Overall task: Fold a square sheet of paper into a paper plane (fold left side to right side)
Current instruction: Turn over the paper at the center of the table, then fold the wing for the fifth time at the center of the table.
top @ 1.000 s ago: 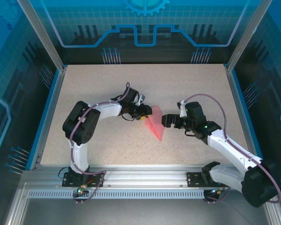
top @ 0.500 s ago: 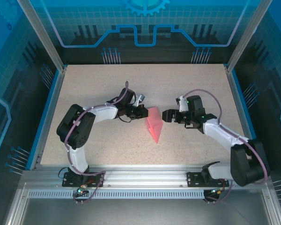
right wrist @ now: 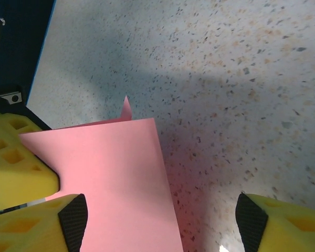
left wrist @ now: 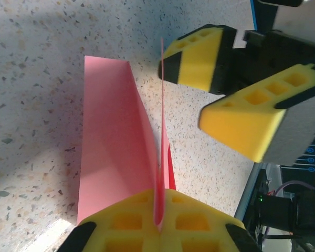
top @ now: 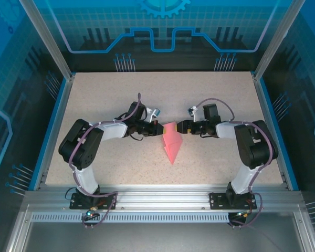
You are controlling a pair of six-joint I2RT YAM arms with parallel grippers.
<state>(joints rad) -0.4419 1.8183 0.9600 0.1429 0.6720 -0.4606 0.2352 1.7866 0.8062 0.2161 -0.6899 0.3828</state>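
Brought closer since the earlier frame, the right gripper (top: 182,127) is held open and empty beside the paper plane (top: 171,143), laid mid-way on the table (top: 105,100), long axis far-to-near, sharp point toward the near edge, pinched upright in the closed left gripper (top: 158,127)

black-and-white arms (top: 113,129), purplish cables (top: 138,100), seemingly foam yellow fingers (left wrist: 236,122).
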